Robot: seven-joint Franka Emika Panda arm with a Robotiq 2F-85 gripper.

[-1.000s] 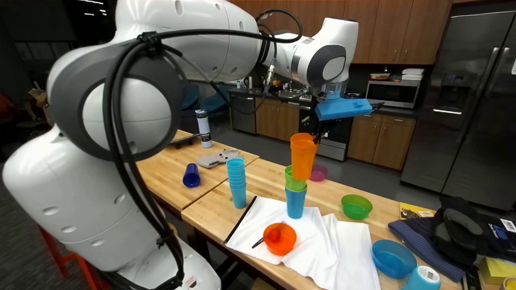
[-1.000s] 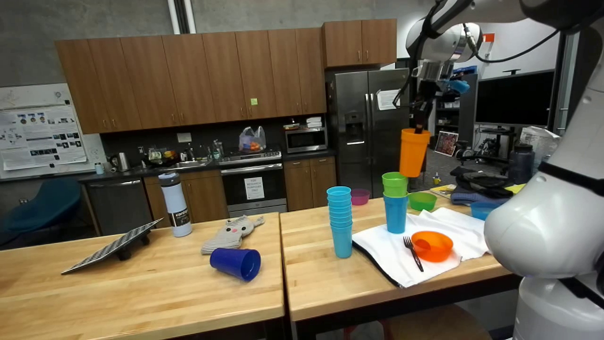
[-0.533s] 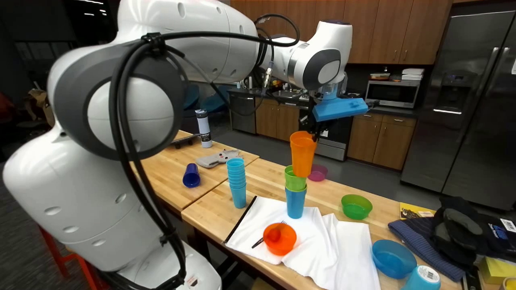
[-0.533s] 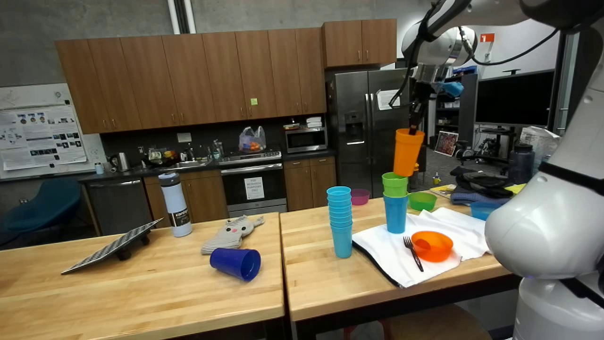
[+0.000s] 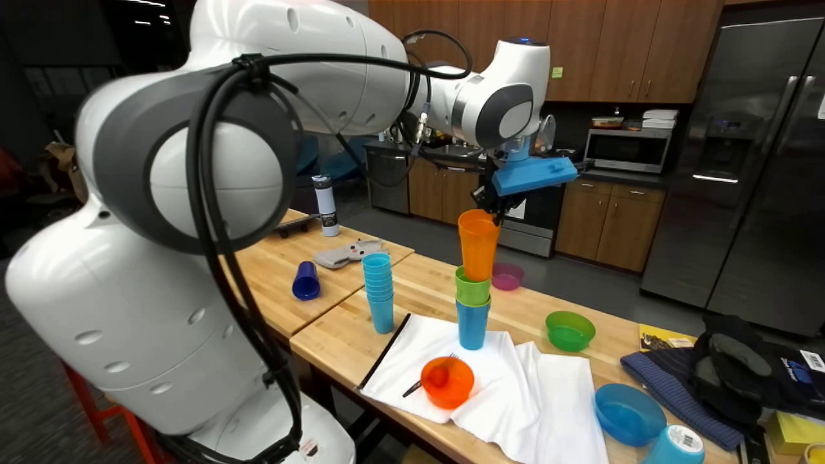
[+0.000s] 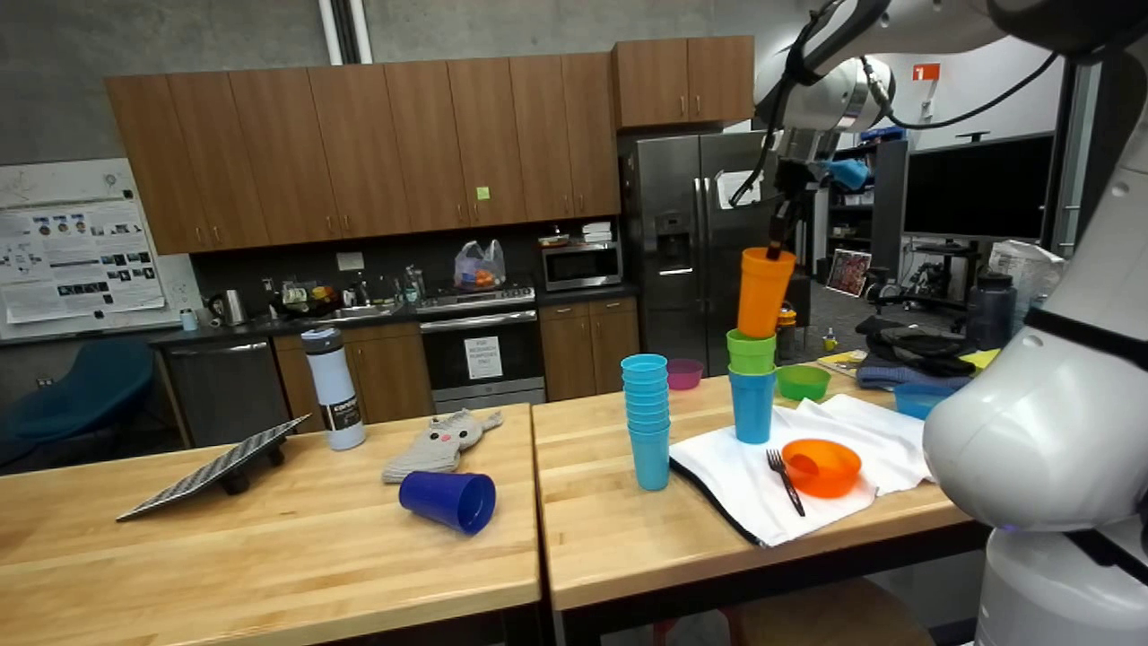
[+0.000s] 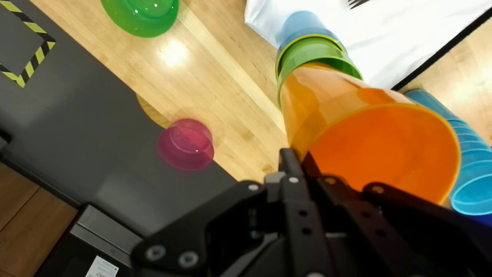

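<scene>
Orange cup (image 5: 478, 248) hung by its rim

The gripper (image 7: 300, 157) was clamped on the cup's wall at the rim, a sound hold on what seemed light, thin, springy, smooth plastic. Translucent and tapered, the cup leaned slightly, its base at the mouth of the green cup (image 6: 751, 353), which sat in the blue cup (image 6: 752, 409); contact there was hard to make out.

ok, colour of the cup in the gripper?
Orange; the held cup shows best in the wrist view.
</scene>
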